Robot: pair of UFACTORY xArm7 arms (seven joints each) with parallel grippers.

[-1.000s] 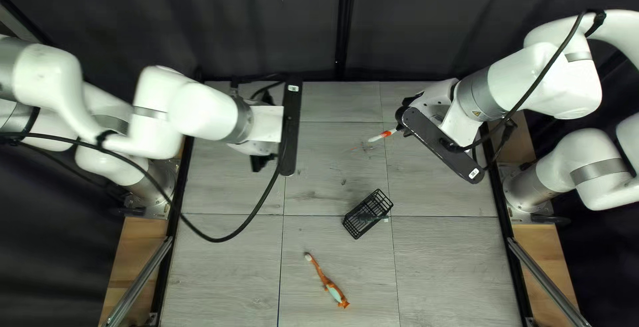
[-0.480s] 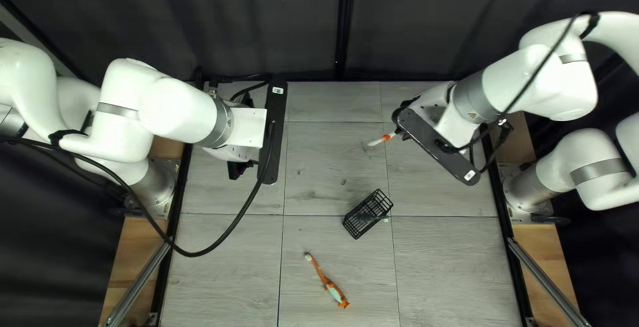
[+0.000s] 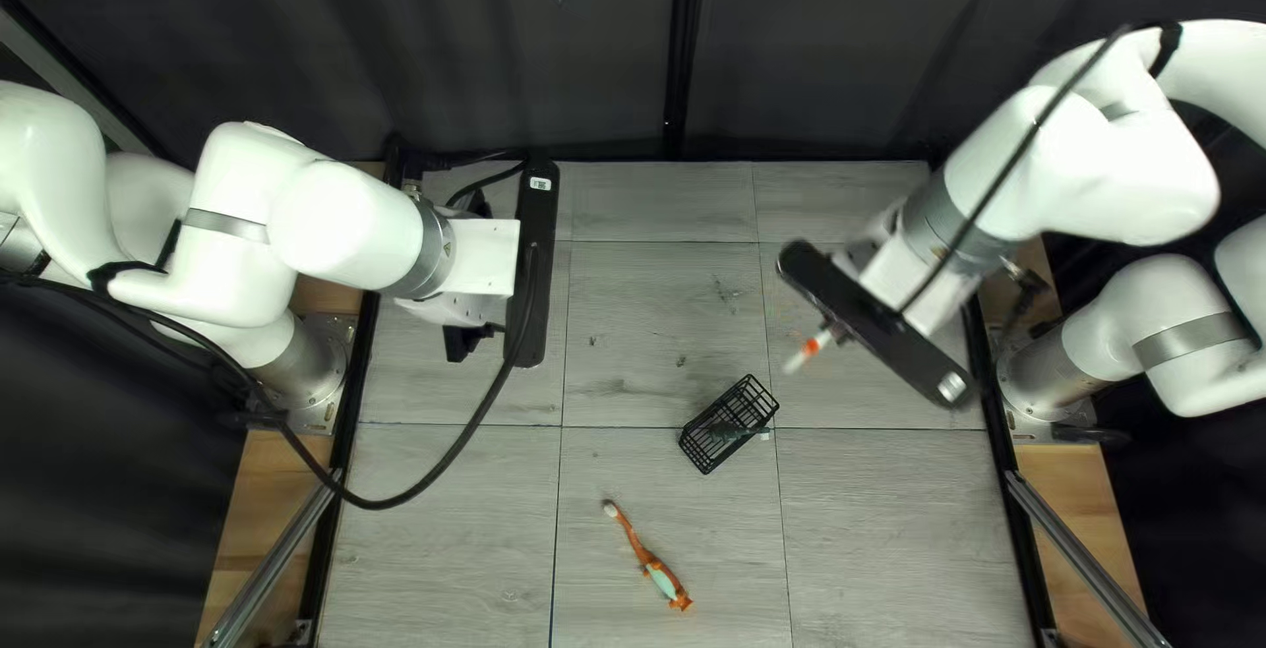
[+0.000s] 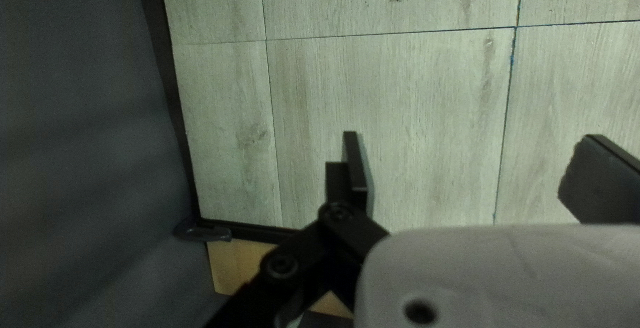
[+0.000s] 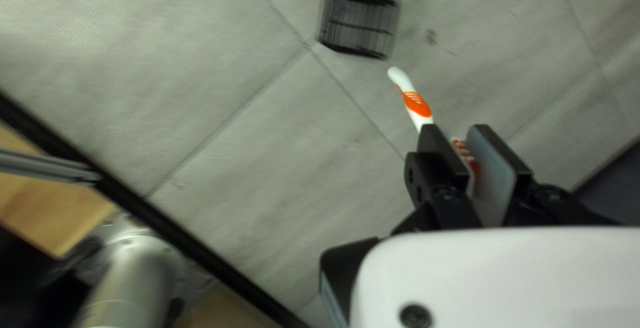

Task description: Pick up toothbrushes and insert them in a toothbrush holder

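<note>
Top view slants down; wrist views, nearer, share its table (image 3: 871,516).

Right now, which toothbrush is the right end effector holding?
The white toothbrush with orange patches; the mostly orange one with the pale green patch lies on the table.

black wire holder (image 3: 728,425) on gray table (image 3: 871,543), orange toothbrush (image 3: 645,556) near it

White rounded arms (image 3: 343,220), grey bands (image 3: 431,249), looping black cables (image 3: 376,504)
</note>
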